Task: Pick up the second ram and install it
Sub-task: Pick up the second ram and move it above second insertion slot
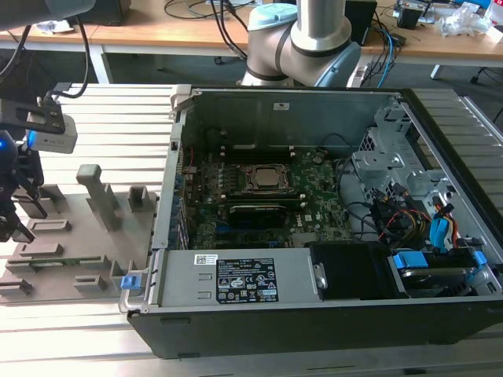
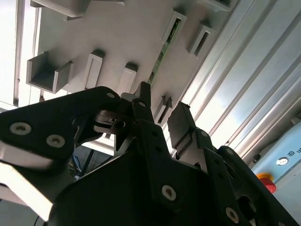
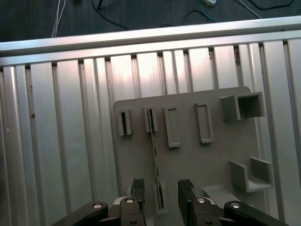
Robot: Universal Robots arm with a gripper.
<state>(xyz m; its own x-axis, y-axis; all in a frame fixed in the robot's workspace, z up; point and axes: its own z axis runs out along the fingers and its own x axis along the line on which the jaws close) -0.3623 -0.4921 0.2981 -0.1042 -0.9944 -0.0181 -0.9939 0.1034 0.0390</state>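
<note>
The gripper (image 3: 161,190) is open: in the first wrist view its two black fingers (image 3: 138,189) stand apart with the ram stick (image 3: 154,150) running between them, and a gap shows on each side, so nothing is gripped. The stick stands on its long edge in a slot of the grey holder plate (image 3: 188,160); in the second wrist view its green edge (image 2: 162,49) runs away from the fingertips. In the exterior view the gripper (image 1: 17,216) hangs at the far left edge, with the stick (image 1: 63,260) in the lower left on the plate, which lies on the ribbed metal table (image 3: 56,141). The open computer case (image 1: 440,330) takes up the middle and right, well apart from it.

The stick is probably light, stiff and thin, with brittle chips. The pads would best close on its two flat faces near the middle of the free long edge; held off-centre, the smooth board might swing
</note>
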